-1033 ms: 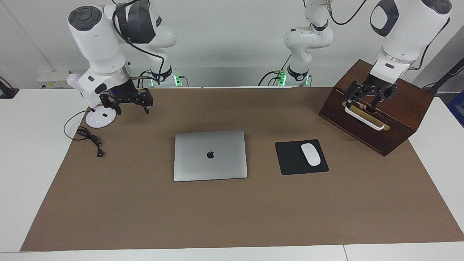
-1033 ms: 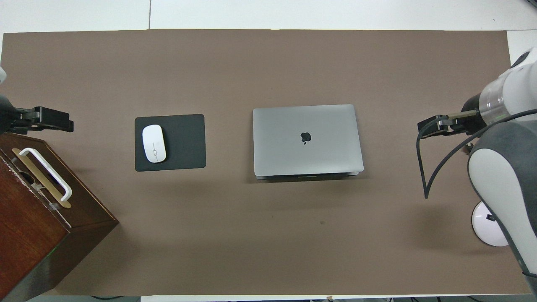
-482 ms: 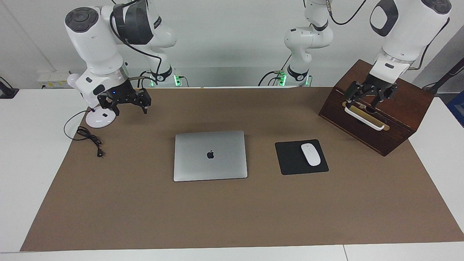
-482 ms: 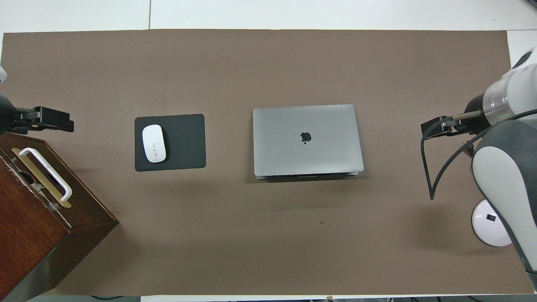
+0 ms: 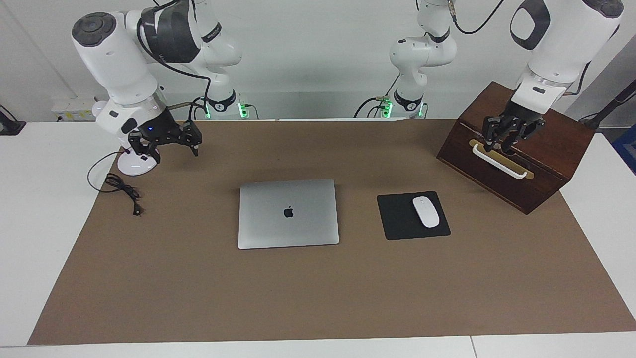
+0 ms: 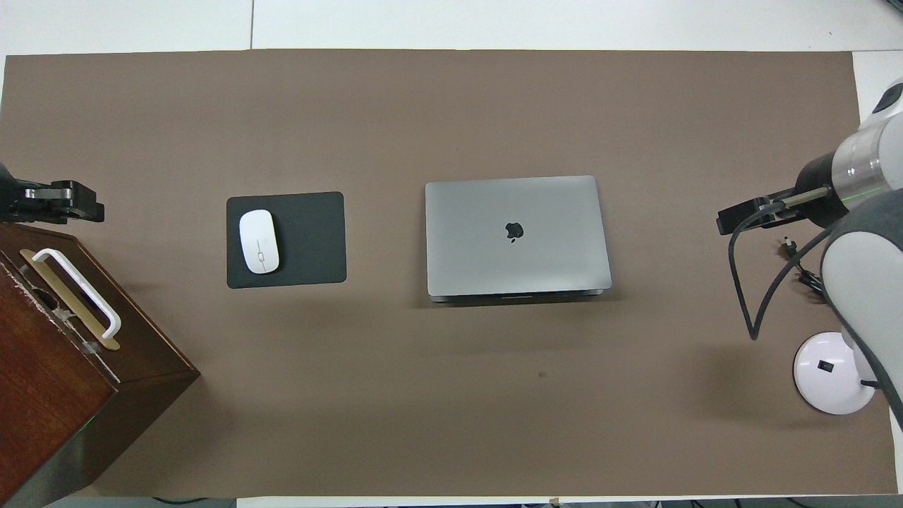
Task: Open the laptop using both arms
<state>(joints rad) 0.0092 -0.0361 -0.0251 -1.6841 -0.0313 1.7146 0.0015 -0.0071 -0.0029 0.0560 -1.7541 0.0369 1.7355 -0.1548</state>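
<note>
The silver-grey laptop lies shut, lid up with the dark apple logo showing, in the middle of the brown mat; it also shows in the overhead view. My right gripper hangs open and empty in the air over the mat beside the lamp base, well apart from the laptop; its tip shows in the overhead view. My left gripper hangs open and empty over the wooden box's white handle, also well apart from the laptop; its tip shows in the overhead view.
A dark wooden box with a white handle stands at the left arm's end. A white mouse lies on a black mouse pad beside the laptop. A white lamp base and black cable lie at the right arm's end.
My right gripper has drawn away from the laptop toward its own end of the table. My left gripper has shifted slightly over the box and begun to close. The laptop has not moved.
</note>
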